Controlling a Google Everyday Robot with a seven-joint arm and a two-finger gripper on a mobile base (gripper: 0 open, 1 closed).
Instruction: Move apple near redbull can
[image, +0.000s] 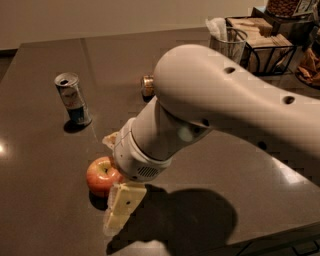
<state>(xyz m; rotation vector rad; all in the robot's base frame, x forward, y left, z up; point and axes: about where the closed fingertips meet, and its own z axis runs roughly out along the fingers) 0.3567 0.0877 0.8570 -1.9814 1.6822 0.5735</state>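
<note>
high close view, claw (110, 182) lower left

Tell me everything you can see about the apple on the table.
The apple is round and red-orange, with a paler yellowish patch near the stem dimple and slightly glossy skin. It sits on the dark table, dimple up, over a small shadow, well apart from the redbull can farther back. The arm hides its right side. The gripper is open around it, one finger behind and one in front. I cannot tell whether either finger touches it.
</note>
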